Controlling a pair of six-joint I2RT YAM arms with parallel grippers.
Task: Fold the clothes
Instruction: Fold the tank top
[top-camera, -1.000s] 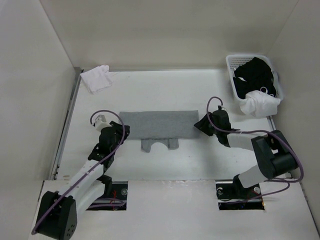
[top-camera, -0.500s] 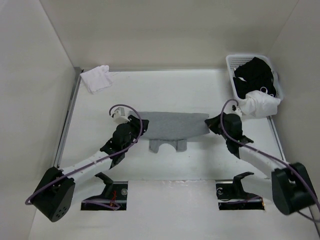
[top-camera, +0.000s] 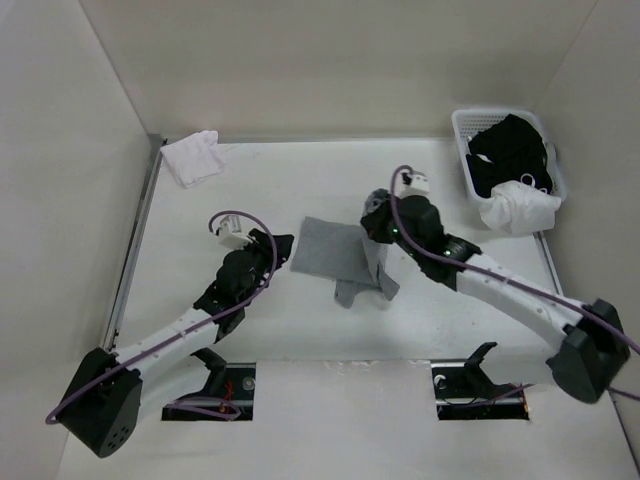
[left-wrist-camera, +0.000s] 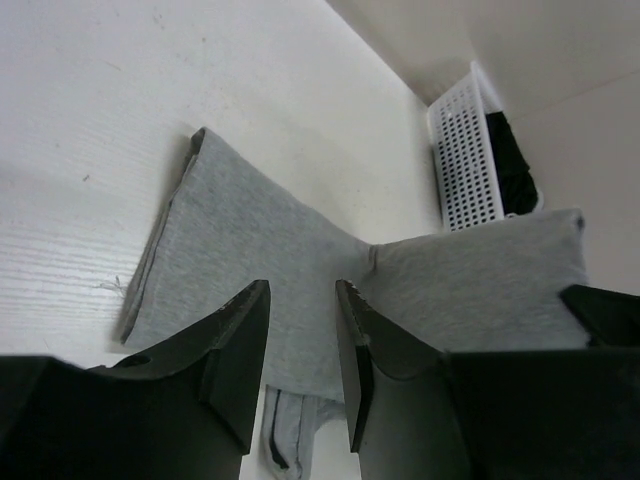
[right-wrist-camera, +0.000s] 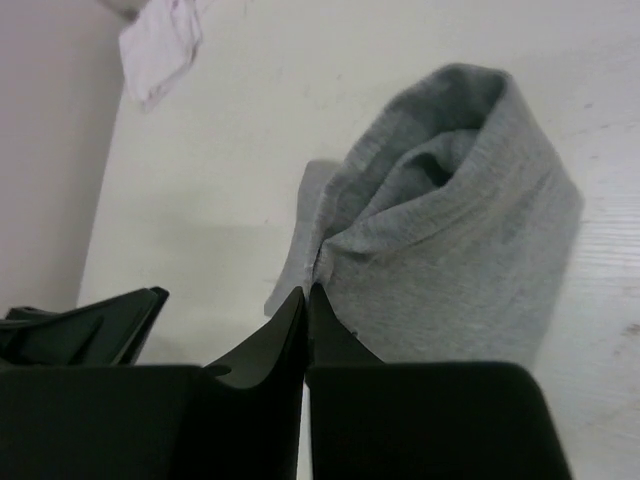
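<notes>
I see the grey tank top (top-camera: 330, 248) mid-counter (top-camera: 300, 180), between both arms. My right claw (top-camera: 377, 222) is clenched on its right end, pinching a bunched fold that stands lifted and doubled over toward the left. The left part lies flat. My left claw (left-wrist-camera: 300, 290) is released at the left edge of the top, jaws apart with nothing between them. A basket (top-camera: 464, 150) of dark and white garments sits far right, a white cloth (top-camera: 192, 157) far left.
</notes>
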